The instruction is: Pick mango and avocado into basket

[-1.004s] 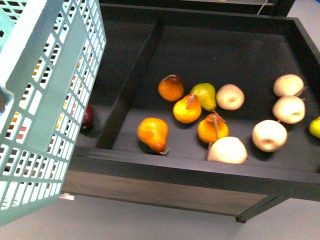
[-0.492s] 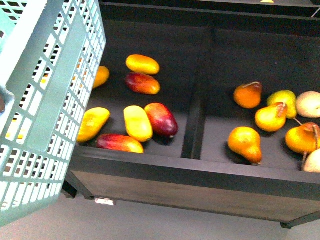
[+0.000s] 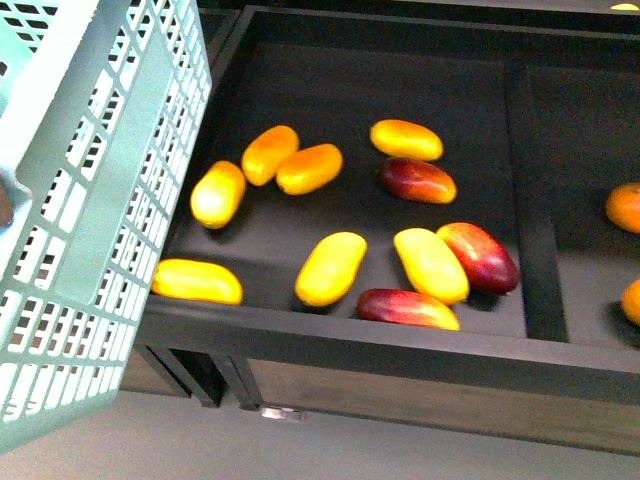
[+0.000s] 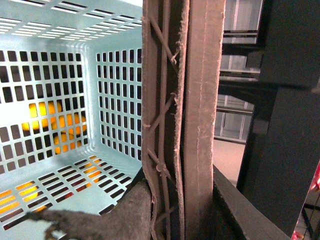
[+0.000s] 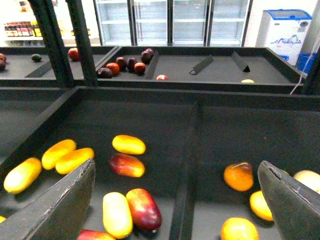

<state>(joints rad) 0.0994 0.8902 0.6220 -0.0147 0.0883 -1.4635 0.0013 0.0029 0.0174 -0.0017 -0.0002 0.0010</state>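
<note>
1. The basket [image 3: 90, 200] fills the left edge of the front view. It is tilted and raised beside a black bin [image 3: 330, 335].
2. The left tool [image 4: 182, 215] is clenched on the basket's brown ribbed handle [image 4: 200, 100], which runs up between its fingers.
3. Long fruits lie in the bin's wide compartment. The mango [image 3: 331, 268], plain yellow, is near the front wall. To its right, another yellow fruit [image 3: 431, 265] touches a red one [image 3: 478, 257].
4. A divider [image 3: 535, 250] separates these from orange fruits [image 3: 624, 207] at the right edge.
5. The right tool [image 5: 176, 167] hangs above the bin, released, with its fingers wide apart and nothing between them.
6. A small dark green fruit, seemingly the avocado [image 5: 36, 58], sits in a far tray behind the bin, well apart from the basket.
</note>
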